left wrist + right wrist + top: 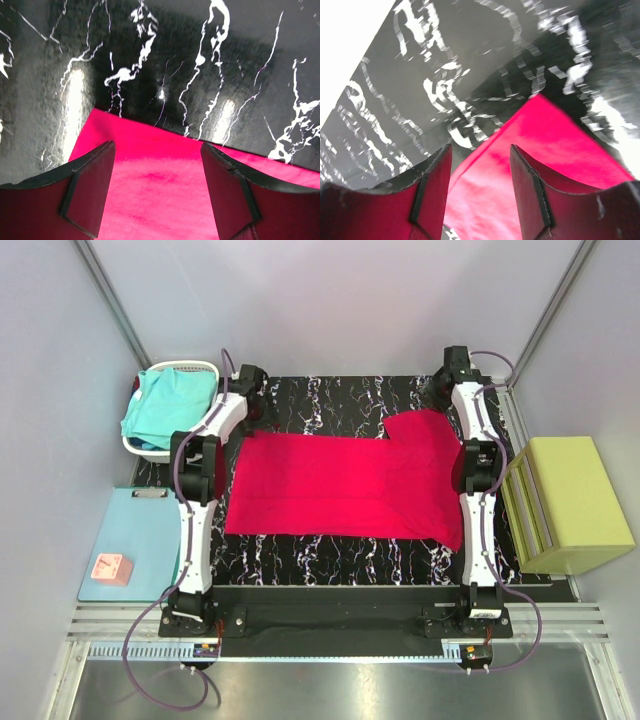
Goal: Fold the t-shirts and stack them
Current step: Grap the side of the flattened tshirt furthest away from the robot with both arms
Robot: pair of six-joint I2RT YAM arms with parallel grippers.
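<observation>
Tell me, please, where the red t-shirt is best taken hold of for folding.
I would pinch the red t-shirt at its two far corners, coming from above: it lies flat on the table, so only its edges offer cloth to catch. The left pincer and right pincer are open above those corners.
</observation>
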